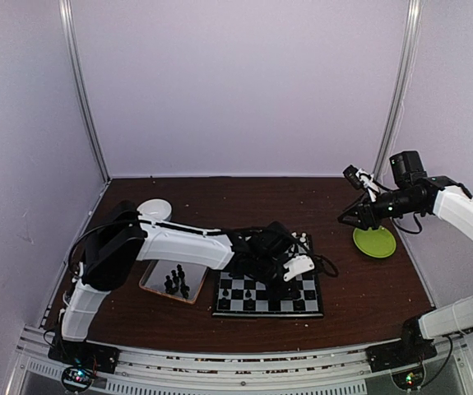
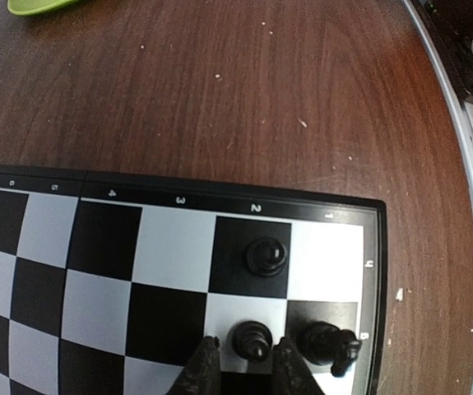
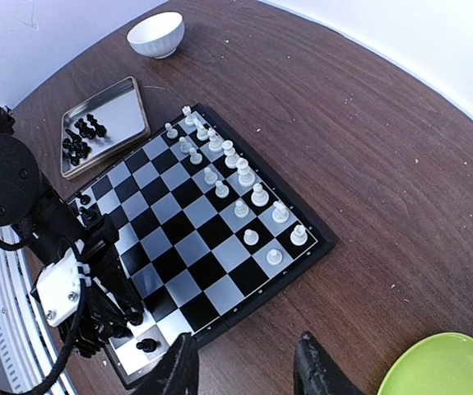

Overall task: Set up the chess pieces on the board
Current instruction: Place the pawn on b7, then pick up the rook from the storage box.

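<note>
The left claw is released, its dark fingers slightly parted either side of a glossy, round-headed black piece. It is one of three standing by the near right corner of the flat checked board. The right claw hangs open and empty at far right near one lime-green plate, while one silver metal tray and one white bowl sit left on the grained wooden table.

We see both our arms built of rounded white shell links joined by black joints; our left arm has a bulky black shoulder housing and a small white wrist block; our right arm carries a black camera box; its fingers are matte black.
</note>
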### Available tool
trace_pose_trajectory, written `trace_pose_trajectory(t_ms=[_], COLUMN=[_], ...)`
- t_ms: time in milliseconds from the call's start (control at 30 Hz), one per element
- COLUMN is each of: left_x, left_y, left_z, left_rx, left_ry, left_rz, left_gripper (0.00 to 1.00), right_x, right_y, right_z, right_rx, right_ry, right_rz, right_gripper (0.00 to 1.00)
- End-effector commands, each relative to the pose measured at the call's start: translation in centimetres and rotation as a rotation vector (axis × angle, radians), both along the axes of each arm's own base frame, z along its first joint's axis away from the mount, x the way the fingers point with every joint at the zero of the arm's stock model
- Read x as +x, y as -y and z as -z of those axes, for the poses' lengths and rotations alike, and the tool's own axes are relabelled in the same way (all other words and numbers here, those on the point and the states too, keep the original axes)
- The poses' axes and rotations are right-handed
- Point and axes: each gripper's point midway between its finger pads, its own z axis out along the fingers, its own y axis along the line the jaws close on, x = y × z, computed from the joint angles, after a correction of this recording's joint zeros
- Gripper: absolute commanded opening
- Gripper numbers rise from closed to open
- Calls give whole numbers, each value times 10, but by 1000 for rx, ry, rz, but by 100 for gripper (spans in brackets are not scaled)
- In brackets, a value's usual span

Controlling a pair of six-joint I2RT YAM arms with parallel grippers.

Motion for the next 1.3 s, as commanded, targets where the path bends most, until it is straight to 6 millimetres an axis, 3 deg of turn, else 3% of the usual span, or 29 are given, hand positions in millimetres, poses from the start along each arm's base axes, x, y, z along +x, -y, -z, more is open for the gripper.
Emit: trace_pose_trajectory(t_ms=[0, 267, 367, 500, 700, 833, 967, 1267], left_x=[12, 27, 48, 79, 121, 120, 106, 81], left_y=[0, -42, -72, -128, -237, -292, -313, -330], left_z=[-61, -116, -130, -149, -123, -90, -71, -38], left_rx=[-104, -91, -70, -49, 165, 297, 346, 414], left_ry=[63, 162, 200, 245, 223, 125, 46, -105], left_rz=[-8, -52, -169, -374, -750, -898, -932, -940], left_gripper=[24, 26, 26, 26, 26, 28, 32, 35], right_x=[0, 0, 0, 0, -1, -1, -1, -2], right_y=[-1, -2, -2, -3, -3, -4, -5, -7], right_z=[2, 5, 7, 8, 15, 17, 19, 22], right_rx=[7, 9, 8, 5, -14, -16, -14, -14], right_ry=[-16, -32, -36, -40, -64, -75, -82, -98], right_rz=[-11, -18, -20, -29, -49, -53, -59, -67], right_gripper=[40, 40, 40, 40, 40, 40, 40, 40])
